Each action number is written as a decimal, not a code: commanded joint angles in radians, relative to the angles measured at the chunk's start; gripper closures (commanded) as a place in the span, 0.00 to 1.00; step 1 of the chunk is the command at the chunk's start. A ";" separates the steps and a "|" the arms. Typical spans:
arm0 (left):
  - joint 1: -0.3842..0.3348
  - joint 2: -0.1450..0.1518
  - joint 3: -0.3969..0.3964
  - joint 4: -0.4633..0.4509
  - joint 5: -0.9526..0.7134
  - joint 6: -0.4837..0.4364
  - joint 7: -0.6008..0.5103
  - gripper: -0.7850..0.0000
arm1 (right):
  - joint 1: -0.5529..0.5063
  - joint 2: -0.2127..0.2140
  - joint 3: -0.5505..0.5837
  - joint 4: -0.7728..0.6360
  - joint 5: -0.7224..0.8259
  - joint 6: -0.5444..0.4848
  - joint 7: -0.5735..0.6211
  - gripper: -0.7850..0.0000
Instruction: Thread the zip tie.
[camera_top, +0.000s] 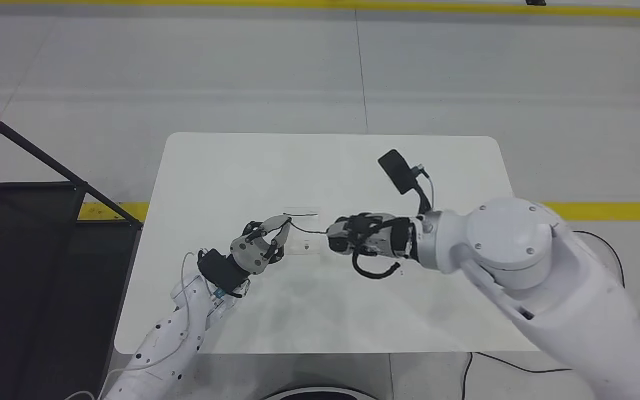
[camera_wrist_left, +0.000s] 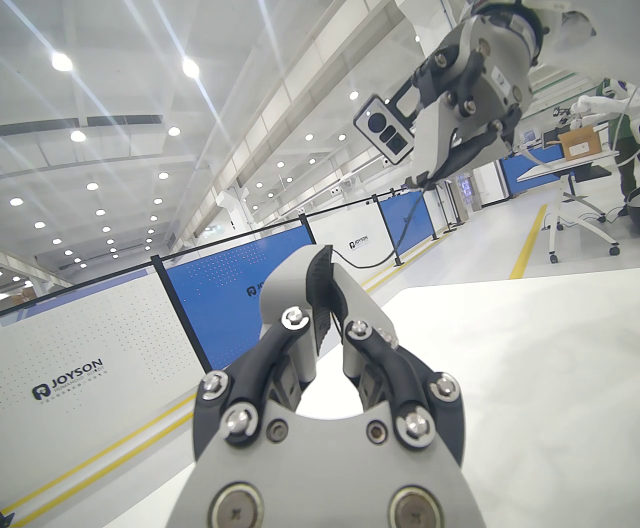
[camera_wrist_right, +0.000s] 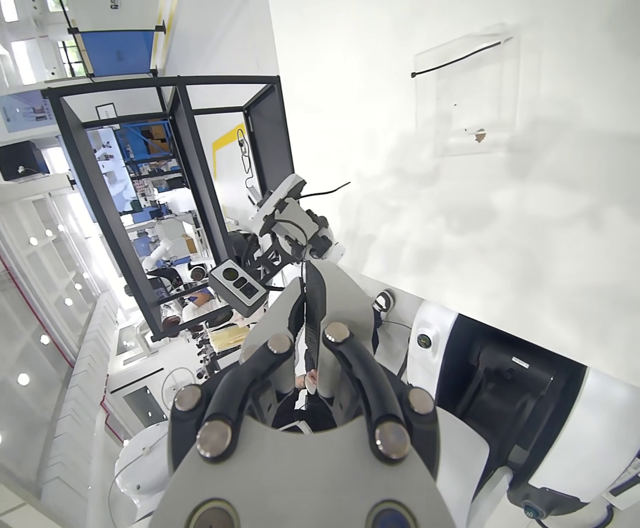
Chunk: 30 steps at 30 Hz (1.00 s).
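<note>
Top view high above the table (camera_top: 430, 170), facing straight down, left wrist view close behind left gripper (camera_wrist_left: 324, 272), tilted up toward right gripper (camera_wrist_left: 425, 181), right wrist view facing the table and left gripper.

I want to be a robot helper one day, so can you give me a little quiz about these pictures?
1. True or false: the left end effector and the right end effector are both shut on one zip tie.
2. Where is the spare zip tie? A: on a clear sheet on the table. B: on the floor. C: in a box.
3. How many zip ties are there altogether?
Key: 1 true; 2 A; 3 two.
</note>
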 joint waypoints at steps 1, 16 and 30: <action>0.000 0.000 0.000 0.000 0.000 0.000 0.000 1.00 | -0.010 0.001 0.011 -0.001 0.008 -0.016 0.000 1.00; 0.000 0.000 0.000 0.000 0.000 0.000 0.000 1.00 | -0.114 0.007 0.095 -0.026 0.042 -0.145 -0.029 1.00; 0.009 0.000 0.000 -0.021 -0.012 -0.003 -0.027 1.00 | -0.141 -0.002 0.109 -0.028 0.053 -0.179 -0.055 1.00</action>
